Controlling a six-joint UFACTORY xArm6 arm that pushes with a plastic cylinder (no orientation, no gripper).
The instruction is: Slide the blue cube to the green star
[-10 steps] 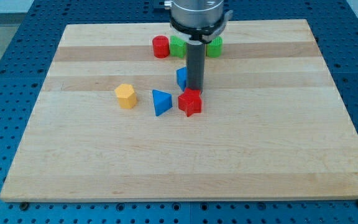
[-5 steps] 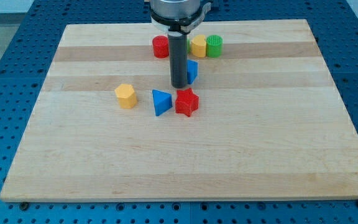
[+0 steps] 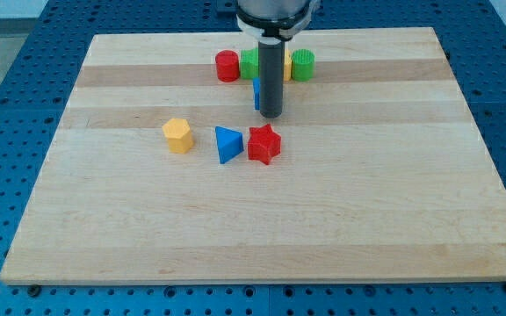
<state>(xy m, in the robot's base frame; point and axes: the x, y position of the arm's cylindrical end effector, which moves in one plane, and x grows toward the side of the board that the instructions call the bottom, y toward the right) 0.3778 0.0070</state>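
Note:
The blue cube (image 3: pixel 256 93) is mostly hidden behind my rod; only a sliver of it shows at the rod's left edge. It sits just below the green star (image 3: pixel 250 63), which lies in the row of blocks at the view's top. My tip (image 3: pixel 271 115) rests on the board just below and to the right of the blue cube, close against it.
A red cylinder (image 3: pixel 227 66) lies left of the green star. A yellow block (image 3: pixel 287 67), mostly hidden by the rod, and a green cylinder (image 3: pixel 303 65) lie to its right. A yellow hexagon (image 3: pixel 177 135), a blue triangle (image 3: pixel 227 144) and a red star (image 3: pixel 263 144) lie below.
The blue cube has moved up the view toward the green star. My tip has swung from the cube's right to its left and back to its right. The red star shifted slightly left.

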